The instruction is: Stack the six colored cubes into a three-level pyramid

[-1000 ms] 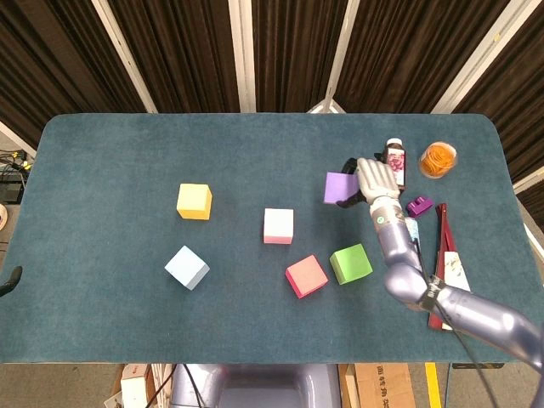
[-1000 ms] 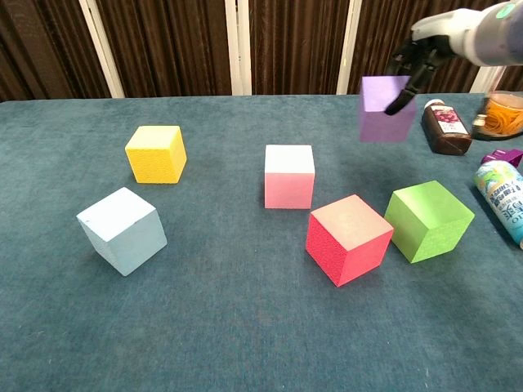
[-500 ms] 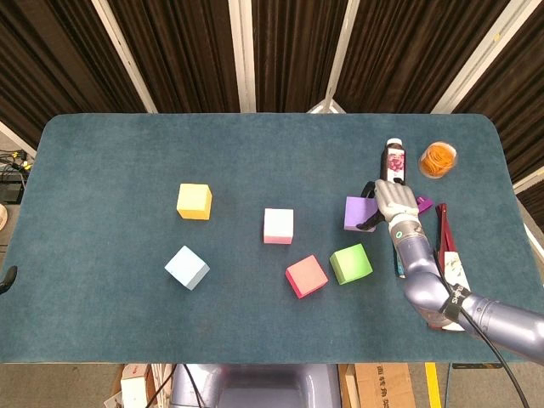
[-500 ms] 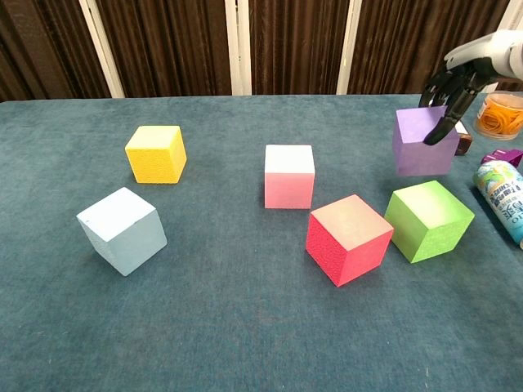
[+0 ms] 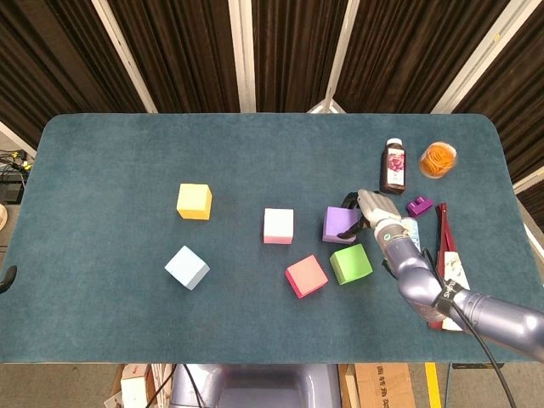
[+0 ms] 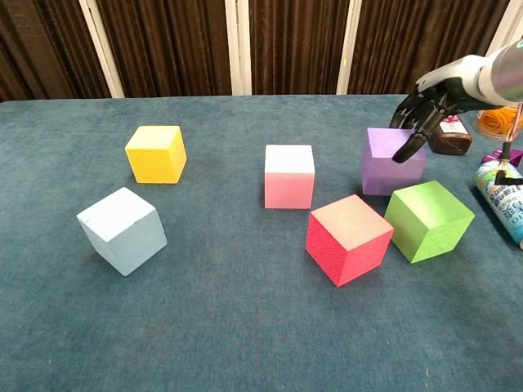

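The right hand (image 6: 421, 110) grips the purple cube (image 6: 392, 161) from above at right of centre, fingers curled over its top edge. Just below it sit the green cube (image 6: 429, 220) and red cube (image 6: 349, 238). The pink cube (image 6: 288, 175) stands centre, yellow cube (image 6: 155, 153) and pale blue cube (image 6: 122, 229) at left.

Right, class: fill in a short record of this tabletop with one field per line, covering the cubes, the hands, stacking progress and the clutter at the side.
cubes on table: yellow cube, light blue cube, pink cube, red cube, green cube, purple cube
right hand: gripping the purple cube, just behind the green cube
left hand: just a fingertip in view at the left edge
stacked so far: none; no cube rests on another
side clutter: dark bottle, orange tub, small purple clip
surface: teal table
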You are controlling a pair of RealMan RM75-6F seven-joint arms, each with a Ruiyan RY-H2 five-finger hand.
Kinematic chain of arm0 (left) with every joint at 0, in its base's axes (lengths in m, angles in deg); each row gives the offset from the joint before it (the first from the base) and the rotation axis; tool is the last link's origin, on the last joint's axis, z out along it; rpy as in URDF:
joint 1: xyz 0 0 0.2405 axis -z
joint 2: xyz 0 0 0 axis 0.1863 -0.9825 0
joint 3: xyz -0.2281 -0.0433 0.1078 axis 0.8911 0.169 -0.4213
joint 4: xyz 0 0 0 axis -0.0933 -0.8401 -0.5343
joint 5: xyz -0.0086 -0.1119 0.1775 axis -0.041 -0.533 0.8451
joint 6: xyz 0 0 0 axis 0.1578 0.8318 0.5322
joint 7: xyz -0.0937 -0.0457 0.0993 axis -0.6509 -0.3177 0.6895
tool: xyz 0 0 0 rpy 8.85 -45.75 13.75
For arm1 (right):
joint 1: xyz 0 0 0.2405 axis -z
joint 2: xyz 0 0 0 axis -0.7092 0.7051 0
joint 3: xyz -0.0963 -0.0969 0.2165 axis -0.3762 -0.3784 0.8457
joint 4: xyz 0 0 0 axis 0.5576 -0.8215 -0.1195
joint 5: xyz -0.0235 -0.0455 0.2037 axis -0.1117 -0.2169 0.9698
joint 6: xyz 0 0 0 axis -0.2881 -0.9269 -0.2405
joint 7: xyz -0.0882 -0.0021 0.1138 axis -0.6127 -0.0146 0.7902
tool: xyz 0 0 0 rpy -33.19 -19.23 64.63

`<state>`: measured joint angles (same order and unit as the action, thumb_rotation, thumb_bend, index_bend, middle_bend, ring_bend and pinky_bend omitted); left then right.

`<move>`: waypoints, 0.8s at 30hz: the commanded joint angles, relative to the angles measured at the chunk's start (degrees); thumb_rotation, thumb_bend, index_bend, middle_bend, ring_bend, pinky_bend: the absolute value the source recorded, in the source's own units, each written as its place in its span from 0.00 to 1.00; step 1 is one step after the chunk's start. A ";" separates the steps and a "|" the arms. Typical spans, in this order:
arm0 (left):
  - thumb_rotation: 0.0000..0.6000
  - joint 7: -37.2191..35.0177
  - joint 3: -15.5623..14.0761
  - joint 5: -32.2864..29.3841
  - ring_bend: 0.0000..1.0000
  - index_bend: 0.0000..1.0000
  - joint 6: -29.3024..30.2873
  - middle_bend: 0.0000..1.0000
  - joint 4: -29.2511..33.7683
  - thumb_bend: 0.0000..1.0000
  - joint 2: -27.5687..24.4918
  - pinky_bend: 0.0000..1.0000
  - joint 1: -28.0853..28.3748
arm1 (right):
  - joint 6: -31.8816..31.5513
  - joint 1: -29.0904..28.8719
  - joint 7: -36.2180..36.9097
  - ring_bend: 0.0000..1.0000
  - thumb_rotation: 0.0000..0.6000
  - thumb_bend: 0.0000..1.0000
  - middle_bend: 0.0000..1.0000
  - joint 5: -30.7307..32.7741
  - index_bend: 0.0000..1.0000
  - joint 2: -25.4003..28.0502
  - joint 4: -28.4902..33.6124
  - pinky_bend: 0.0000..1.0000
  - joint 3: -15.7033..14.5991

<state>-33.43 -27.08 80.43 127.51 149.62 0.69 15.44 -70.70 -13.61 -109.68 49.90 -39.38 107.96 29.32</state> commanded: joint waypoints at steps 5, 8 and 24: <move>1.00 -0.07 0.03 0.08 0.00 0.10 0.07 0.00 0.01 0.36 0.01 0.00 -0.04 | 1.67 -2.35 2.69 0.27 1.00 0.29 0.51 -0.04 0.63 -2.38 -2.41 0.00 -1.64; 1.00 -0.18 0.02 0.09 0.00 0.10 -0.04 0.00 0.03 0.36 -0.05 0.00 -0.03 | 2.03 -3.29 3.40 0.27 1.00 0.29 0.51 0.25 0.63 -2.88 -3.08 0.00 -2.48; 1.00 -0.68 0.11 0.10 0.00 0.10 -0.15 0.00 -0.04 0.36 -0.21 0.00 -0.08 | 4.26 -6.64 7.54 0.27 1.00 0.29 0.51 0.45 0.63 -4.37 -6.06 0.00 -5.06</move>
<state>-34.11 -26.97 80.53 127.36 149.58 0.48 15.36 -66.53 -20.15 -102.25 50.40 -43.66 102.01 24.37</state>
